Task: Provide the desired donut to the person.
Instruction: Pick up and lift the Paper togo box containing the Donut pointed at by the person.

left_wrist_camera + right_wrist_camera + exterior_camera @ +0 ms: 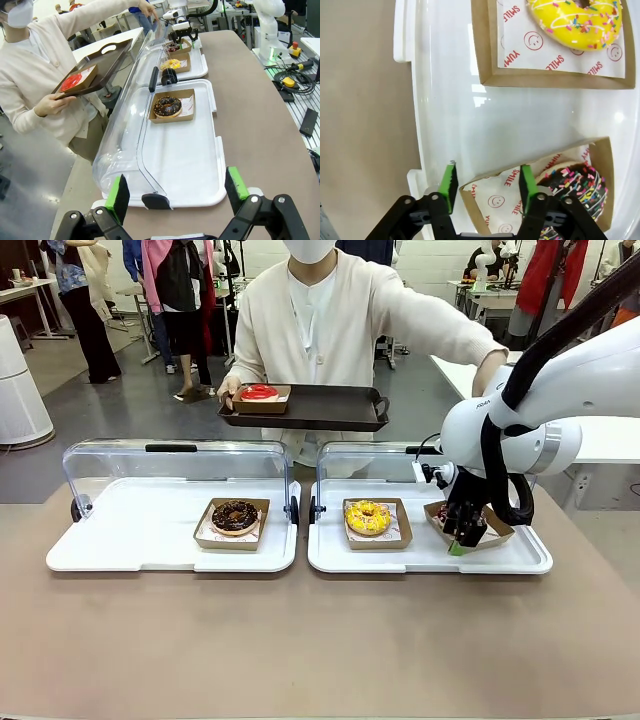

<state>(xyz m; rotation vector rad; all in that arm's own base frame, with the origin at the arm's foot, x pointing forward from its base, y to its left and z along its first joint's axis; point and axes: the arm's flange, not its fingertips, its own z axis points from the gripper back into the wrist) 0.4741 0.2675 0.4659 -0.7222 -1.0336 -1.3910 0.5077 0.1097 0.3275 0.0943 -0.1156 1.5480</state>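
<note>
Just beyond the right gripper (488,182) sits the sprinkled chocolate donut (575,187); its fingers straddle a corner of the donut's cardboard tray (600,155), pinching or not I cannot tell; the left gripper (176,192) gapes wide; far beyond both, the person (320,330) holds a serving tray (330,405).

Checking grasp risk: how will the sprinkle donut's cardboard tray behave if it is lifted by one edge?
The cardboard tray looks thin-walled, so it will probably flex at a pinched edge. The sprinkled chocolate donut sits loose on its paper liner and may slide if the tray tilts.
</note>
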